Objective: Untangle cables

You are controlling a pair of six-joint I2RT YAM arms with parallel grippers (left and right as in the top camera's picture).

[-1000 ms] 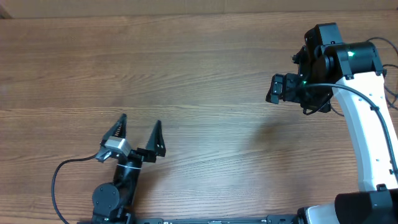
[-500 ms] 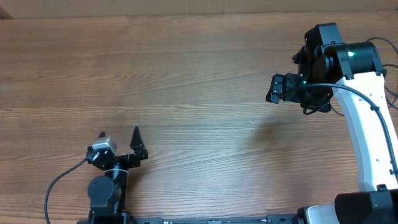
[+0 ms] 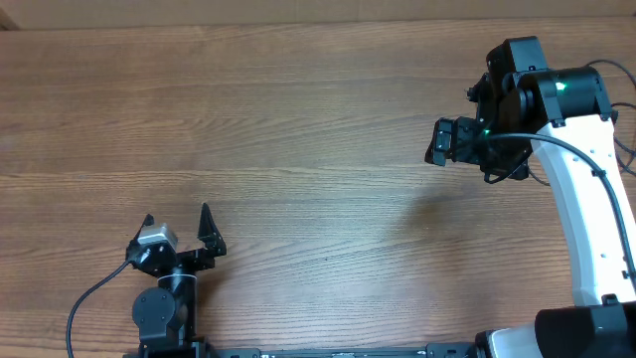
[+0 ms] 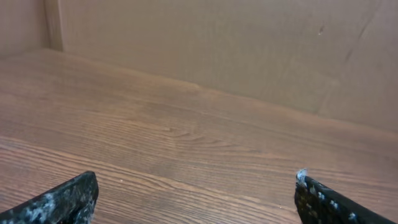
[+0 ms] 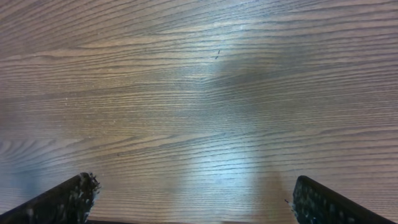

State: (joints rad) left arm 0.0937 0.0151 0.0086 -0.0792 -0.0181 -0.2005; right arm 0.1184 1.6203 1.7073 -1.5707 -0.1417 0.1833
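Overhead, the left gripper [image 3: 177,215] sits low at the near-left of the wooden bench [image 3: 298,119], its fingers [image 3: 206,221] spread in a V with nothing between them. The right gripper [image 3: 444,141] hangs over the far-right side, seen end-on, so its finger spacing cannot be read there. The right wrist view shows it: both fingers [image 5: 68,198] stand wide apart above the wood grain. The left wrist and overhead views show a brown board wall [image 4: 217,43] rising behind the bench. Black cables appear only in the overhead view.
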